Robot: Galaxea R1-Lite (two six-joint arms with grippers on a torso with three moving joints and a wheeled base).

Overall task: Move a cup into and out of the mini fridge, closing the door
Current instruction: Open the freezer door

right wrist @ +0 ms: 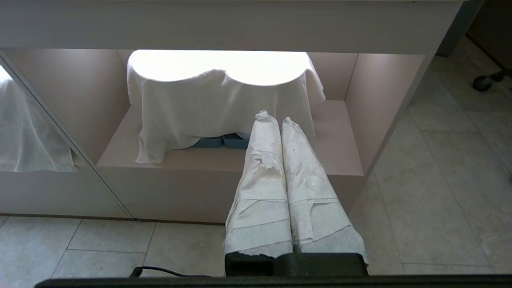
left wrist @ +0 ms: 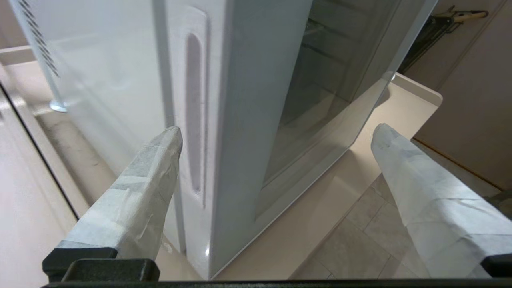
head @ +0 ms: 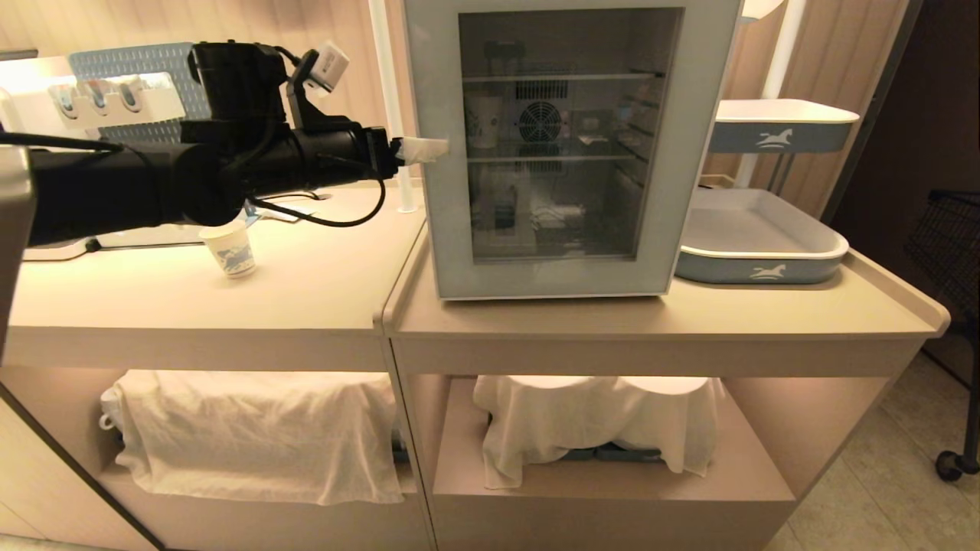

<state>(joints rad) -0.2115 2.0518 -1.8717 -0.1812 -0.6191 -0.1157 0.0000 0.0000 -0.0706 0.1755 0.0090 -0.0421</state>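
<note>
The left arm's own bulk hides part of the counter point(head: 321, 283) behind it, and the cup point(head: 230, 250) stands half tucked under the forearm, below and behind the hand, its rim partly covered. Ahead of that, the left gripper point(head: 423, 149) has its taped fingers point(left wrist: 148, 180) spread wide and holds nothing; in the wrist view they straddle the left front corner of the mini fridge point(head: 570, 145) — one finger beside the side wall near the recessed slot, the other out in front of the door point(left wrist: 316, 100). The door lies flush and shut. Through its dark glass the shelves and fan grille show, but some of the smaller things inside are too dim to name. Further right, a tray point(head: 758, 260) sits beside the fridge. The right gripper point(right wrist: 276, 120) — out of the head view — has its fingers pressed together, empty, low before the cloth point(right wrist: 192, 108) draped on the lower shelf.
</note>
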